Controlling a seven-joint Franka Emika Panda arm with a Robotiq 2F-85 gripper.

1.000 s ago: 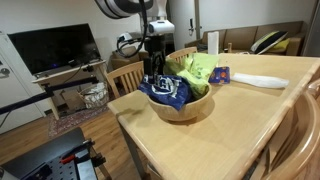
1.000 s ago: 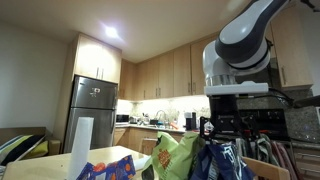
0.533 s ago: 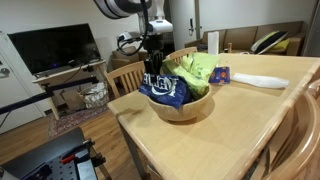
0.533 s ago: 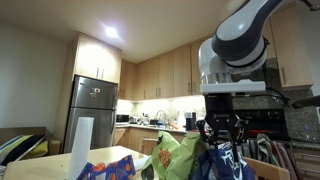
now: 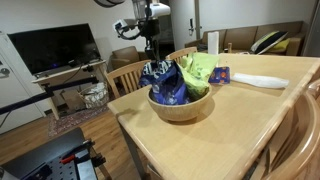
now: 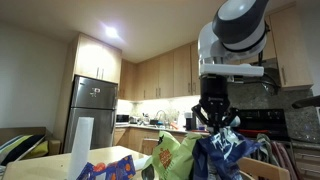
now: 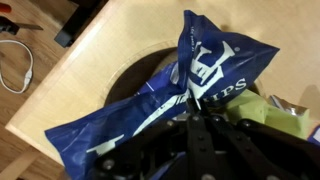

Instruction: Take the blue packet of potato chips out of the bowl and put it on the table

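**Chip packet dangling by a pinch over the bowl**

The blue packet of potato chips hangs crumpled from the fingers, which are pinched shut on the middle of its printed face. Its lower end is still inside the bowl, and it is not yet clear. The hold is only on slick foil, so I'd guess it could slip and drop back in. The trailing end might also snag the rim and drag the bowl. The lime-green bag lying against it in the bowl might be pulled along. The bowl stands near a corner of the pale wooden table. Beyond the bowl sit a small blue-red item and a paper roll, and past that corner are a chair and a television.
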